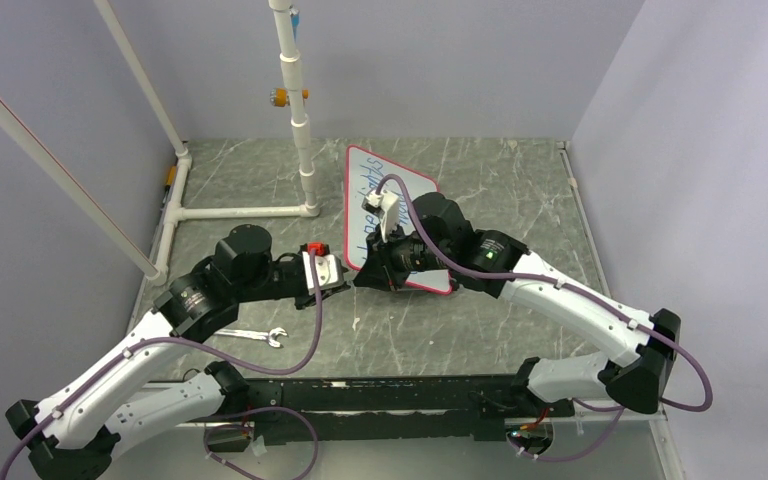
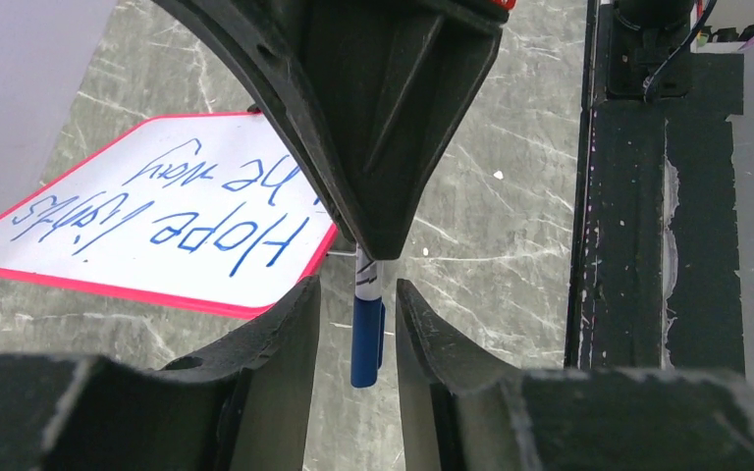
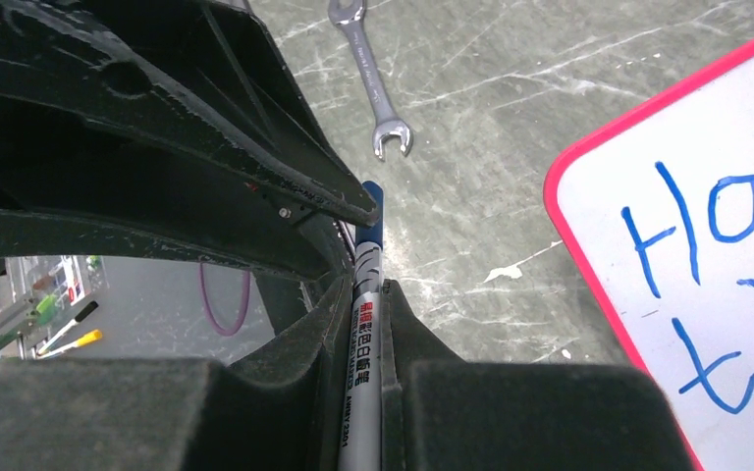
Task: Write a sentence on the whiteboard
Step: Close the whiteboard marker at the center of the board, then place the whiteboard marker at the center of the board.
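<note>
Whiteboard, from above: the whiteboard (image 1: 412, 190) lay flat on the grey table (image 1: 480, 200), in the middle toward the back. It was turned a little, and the right arm reached over its near part.
Pincers, from above: the left pincer (image 1: 345, 280) and the right pincer (image 1: 372, 275) met tip to tip just beside the board's near edge. From up here I could not tell how their jaws stood.
Other things, from above: a wrench (image 1: 260, 335) lay near the left arm, well apart from the board. A white pipe frame (image 1: 302, 140) stood at the back left.
Sentence, from the left wrist: the sentence (image 2: 187, 211) read "Hope lights the way" in blue on two lines, upside down to this camera.
Left pincer, from the left wrist: its jaws stood apart, one on each side of the blue cap (image 2: 363, 343), with a little gap on both sides. It was loose and held nothing.
Marker, from the right wrist: the marker (image 3: 361, 343) ran between the right pincer's jaws, which were clenched tight on it.
Board, from the right wrist: only a red-edged corner with bits of blue letters showed at the right, apart from the marker.
Step, my guess: the writing looked done and the cap looked on.
What could go wrong: if the left pincer pulled away crooked, a finger could hook the cap and tug it off or twist the marker. If the right arm dropped low, it could rub the ink or push the board.
</note>
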